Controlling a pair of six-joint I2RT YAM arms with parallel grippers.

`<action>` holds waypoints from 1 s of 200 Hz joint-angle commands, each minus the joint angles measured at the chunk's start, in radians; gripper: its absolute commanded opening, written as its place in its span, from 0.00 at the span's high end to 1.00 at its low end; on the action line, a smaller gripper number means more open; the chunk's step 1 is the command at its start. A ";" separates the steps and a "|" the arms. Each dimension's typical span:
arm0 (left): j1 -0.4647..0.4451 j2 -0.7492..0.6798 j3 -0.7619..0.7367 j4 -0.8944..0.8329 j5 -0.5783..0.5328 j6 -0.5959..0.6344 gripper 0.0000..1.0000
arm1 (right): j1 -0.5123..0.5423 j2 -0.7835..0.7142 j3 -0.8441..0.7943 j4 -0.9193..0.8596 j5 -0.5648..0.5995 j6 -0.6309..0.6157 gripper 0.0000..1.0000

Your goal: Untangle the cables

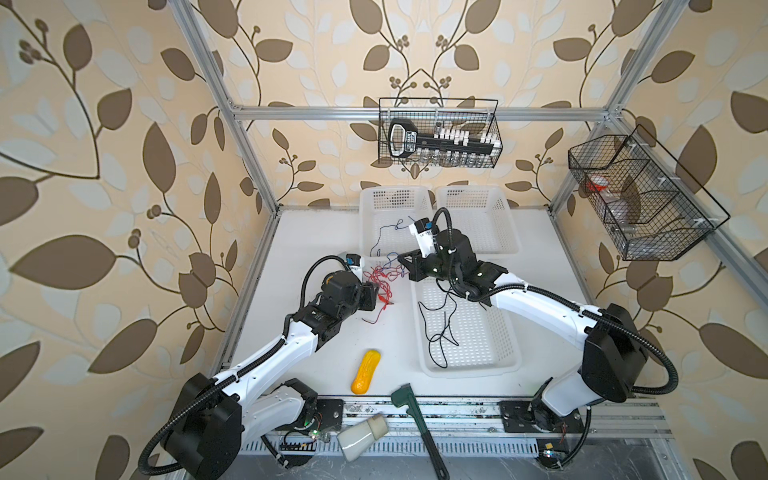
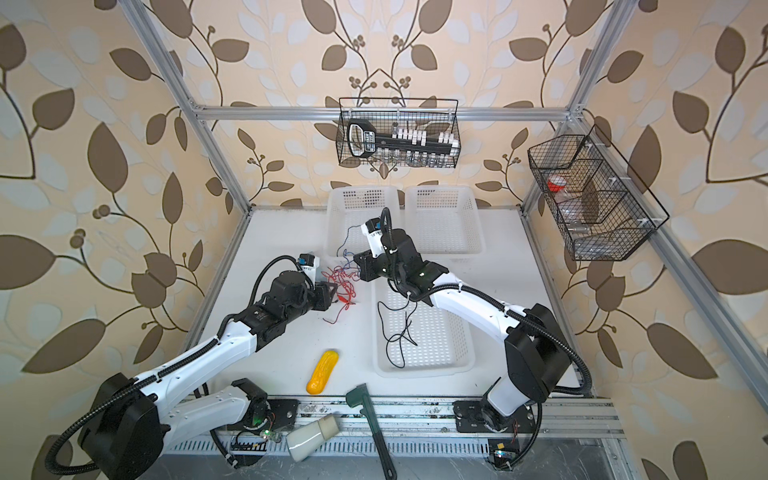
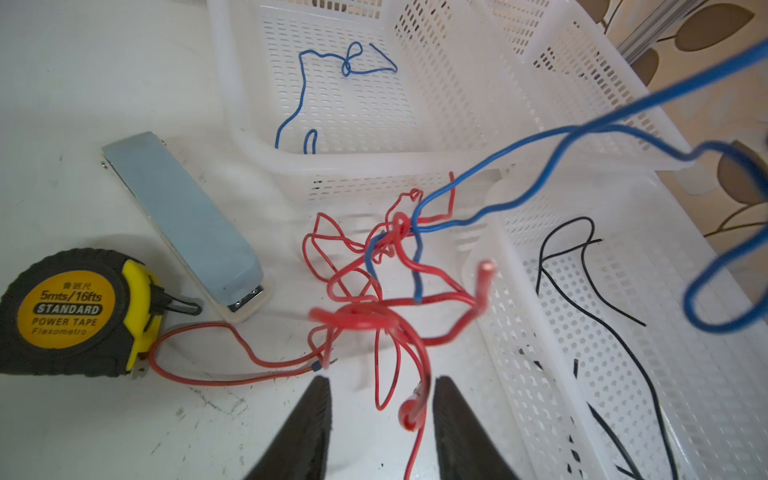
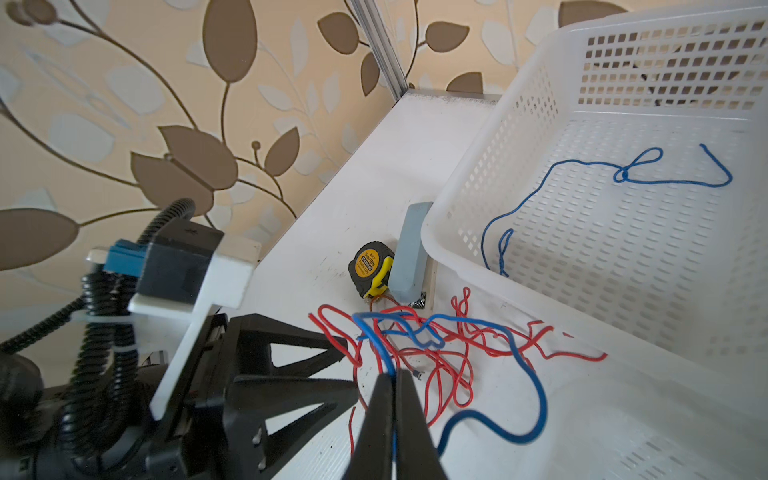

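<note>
**A:** Where was the tangle?

**B:** On the desk [image 1: 316, 340], just beside the long basket [image 1: 469, 370], at its far corner. The red cable [image 3: 357, 311] lay heaped there, with the blue cable [image 4: 538, 390] threaded through it.

**A:** And the claws?

**B:** The right claw [image 4: 394, 415] was clenched on the blue cable and held it up off the heap. I'd judge that was to keep the strand taut so the crossing showed. The left claw [image 3: 382, 424] was released, its jaws apart on either side of a hanging red loop. The loop was blurred, so I couldn't say whether a pad touched it.

**A:** Why one claw per colour?

**B:** Probably so they could pull opposite ways, blue toward the long basket and red away from it.

**A:** Which way did things run?

**B:** The blue cable's length rose from the knot, slanting over the long basket's corner to the right claw. The red cable had no single axis, only loops, with one tail trailing away from the long basket. The black cable [image 3: 569, 248] lay inside the long basket, roughly along its length. A second blue cable [image 4: 673, 182] lay free in the far basket [image 1: 395, 190], beyond the long basket's far end. That looked like sorting by colour.
</note>
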 commanded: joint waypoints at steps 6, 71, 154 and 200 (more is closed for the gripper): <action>-0.003 -0.007 -0.012 0.071 -0.084 -0.021 0.76 | -0.006 -0.047 -0.033 0.037 -0.031 0.022 1.00; -0.003 -0.028 0.059 -0.007 -0.075 -0.024 1.00 | -0.007 -0.029 -0.070 0.057 -0.011 0.031 1.00; -0.002 -0.210 0.108 -0.176 -0.136 -0.025 1.00 | -0.007 0.042 -0.102 0.000 0.128 -0.008 1.00; -0.003 -0.175 0.082 -0.155 -0.028 0.020 0.29 | -0.007 0.013 -0.076 0.003 0.068 -0.013 1.00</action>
